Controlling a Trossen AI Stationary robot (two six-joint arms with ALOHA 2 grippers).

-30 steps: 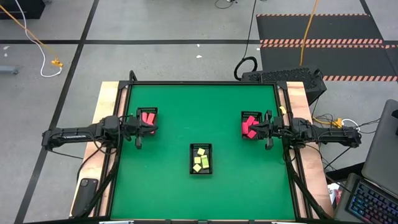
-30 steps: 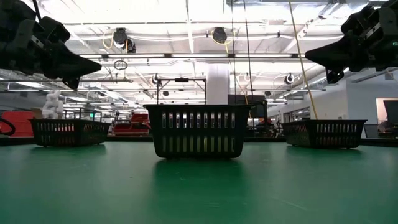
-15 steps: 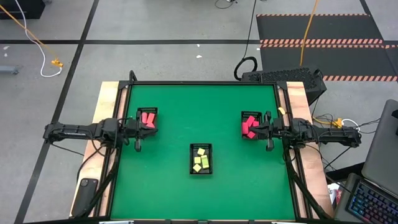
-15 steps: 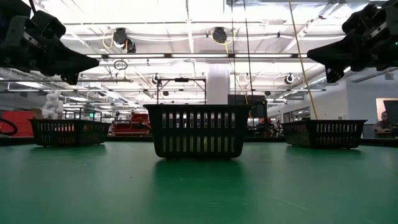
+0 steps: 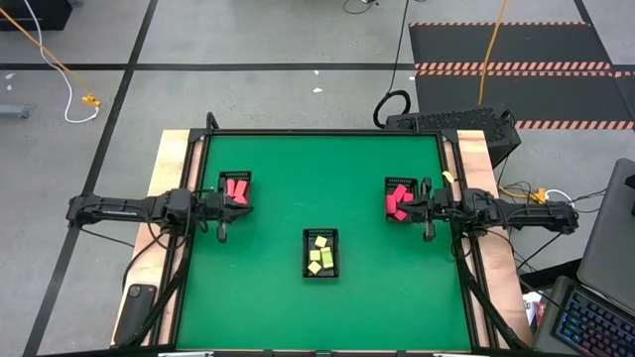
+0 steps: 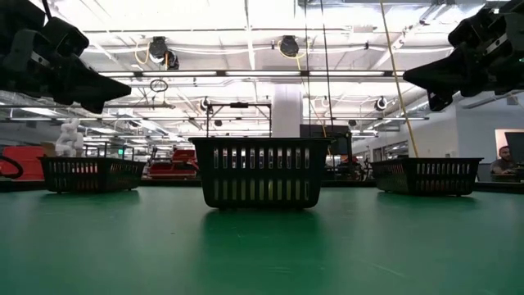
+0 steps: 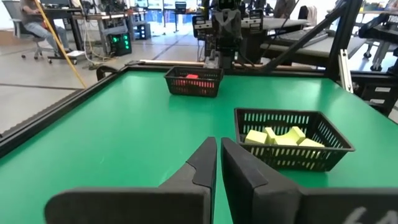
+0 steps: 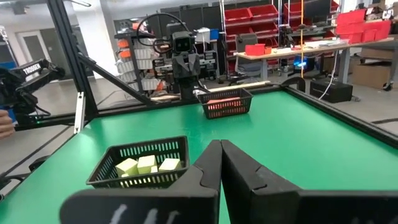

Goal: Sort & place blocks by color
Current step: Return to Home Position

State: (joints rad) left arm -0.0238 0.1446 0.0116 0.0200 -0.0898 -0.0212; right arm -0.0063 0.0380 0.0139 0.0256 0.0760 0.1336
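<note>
Hovering left gripper (image 5: pixel 241 205): it hangs high over the left side of the flat green table (image 5: pixel 327 159). In the high view its tip sits at the near corner of the small black slotted plastic left basket (image 5: pixel 235 174). Its two dark fingers (image 7: pixel 202 165) lie together with barely a slit between them, holding nothing.
Left basket contents: several small solid salmon-red blocks (image 5: pixel 235 188) lie inside, none outside on the cloth.
Middle of the table: the black slotted centre basket (image 5: pixel 306 254) stands alone, nearer the front edge than the other two and well apart from both.
Centre basket contents: pale yellow blocks (image 5: pixel 318 256), a handful of cubes and short bars, lie loosely piled inside.
Right basket contents: the black slotted right basket (image 5: pixel 401 180) stands on the table's right part, with deeper pink-red blocks (image 5: pixel 396 201) heaped in it.
Right gripper (image 5: pixel 406 207): it is raised high above the table's right side, with its tip over the right basket's middle in the high view. Its fingers (image 8: pixel 205 165) are closed against each other and carry nothing.
</note>
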